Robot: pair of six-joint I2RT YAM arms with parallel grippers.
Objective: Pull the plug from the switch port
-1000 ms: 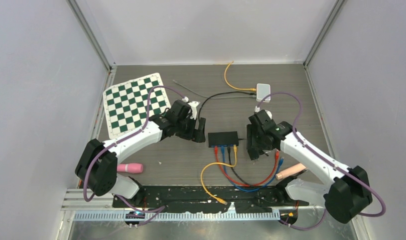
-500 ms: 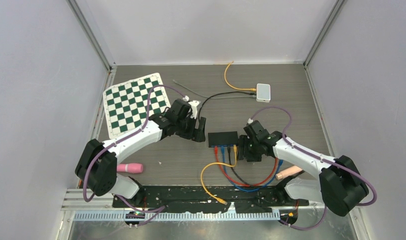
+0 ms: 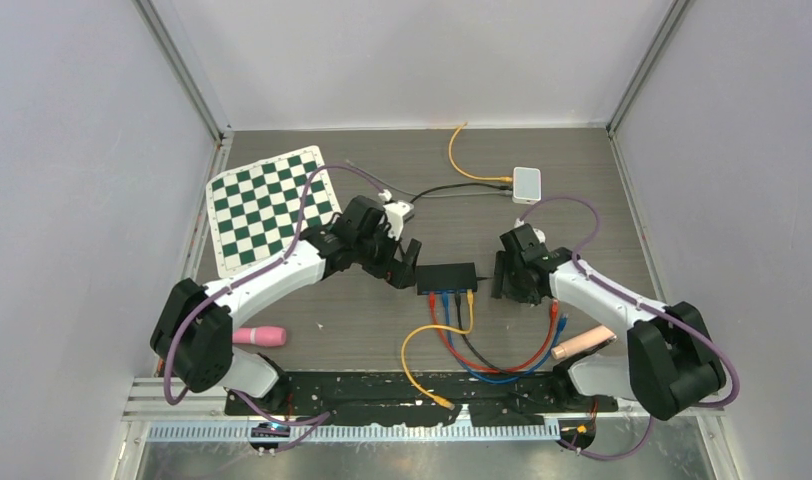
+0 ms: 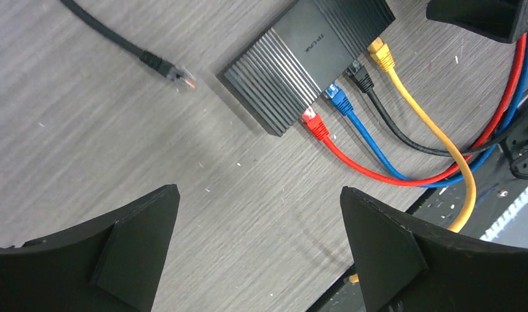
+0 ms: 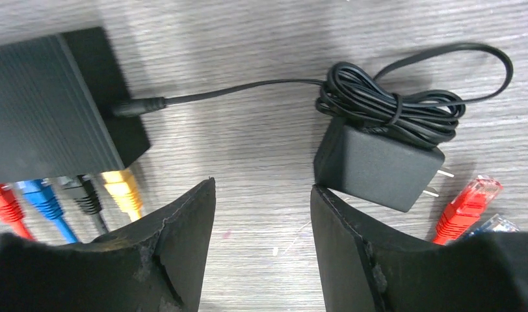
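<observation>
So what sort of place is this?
Probably a lab robot test booth: plain white walls on metal posts box in the table, a checkered board lies on it, and a network switch sits mid-table.

Blk ribbed switch (image 4: 313,49) lying flat w/ red plug (image 4: 315,123), blue plug (image 4: 340,101), blk plug (image 4: 361,76), yellow plug (image 4: 380,53) seated side-by-side.

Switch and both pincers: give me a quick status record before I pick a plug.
switch: black box, lying between the two pincers
front ports: red plug, blue plug, black plug, yellow plug, all seated
side jack: power lead plugged in, running to adapter
left pincer: open, empty, off the switch's red-plug end
right pincer: open, empty, aimed at the gap between switch and adapter
loose: black cable end, unplugged, apart from switch
</observation>
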